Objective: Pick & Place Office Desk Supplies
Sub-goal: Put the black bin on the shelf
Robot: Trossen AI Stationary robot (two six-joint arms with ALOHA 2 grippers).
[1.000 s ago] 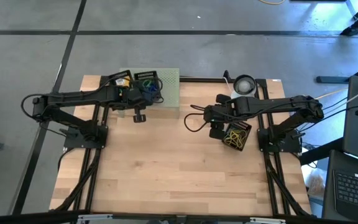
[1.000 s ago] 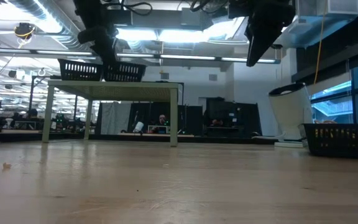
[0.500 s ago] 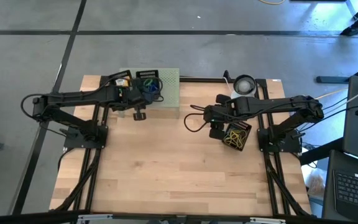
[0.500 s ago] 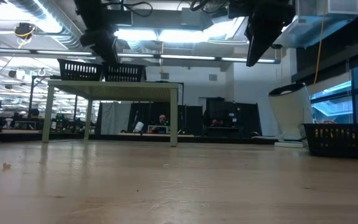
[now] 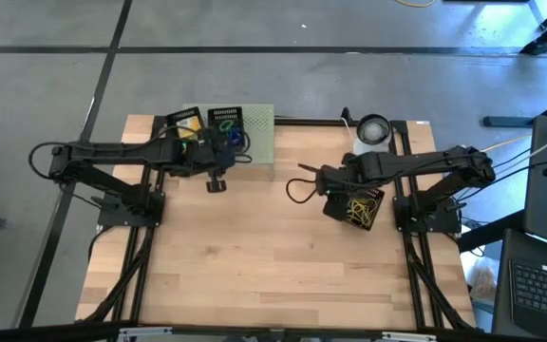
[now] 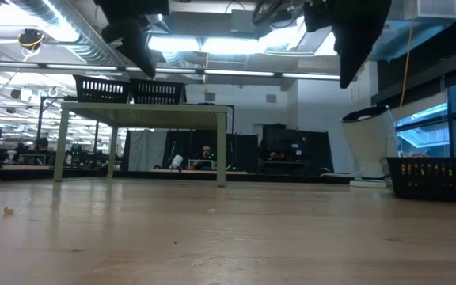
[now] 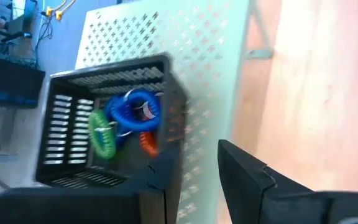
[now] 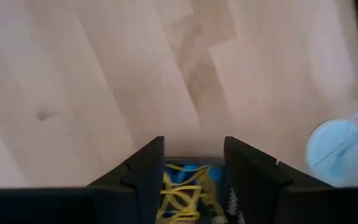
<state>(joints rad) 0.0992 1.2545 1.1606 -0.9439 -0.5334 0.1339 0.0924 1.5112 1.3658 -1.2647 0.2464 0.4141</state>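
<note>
Fingers of the left gripper (image 7: 194, 180) stand apart, empty, beside a black basket (image 7: 67, 124) holding blue, green and orange coil bands (image 7: 126, 121) on the pale rack (image 5: 259, 133), upper centre. Right gripper (image 8: 194, 168), fingers parted, empty, hangs above another basket (image 5: 359, 211) of yellow bands (image 8: 182, 190), centre right.

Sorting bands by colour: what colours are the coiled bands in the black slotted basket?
Blue, green and orange coiled bands, clearest in the left wrist view.

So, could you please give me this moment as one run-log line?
left gripper: open, above black basket holding blue, green, orange coils | right gripper: open, empty, over black basket of rubber bands
</note>
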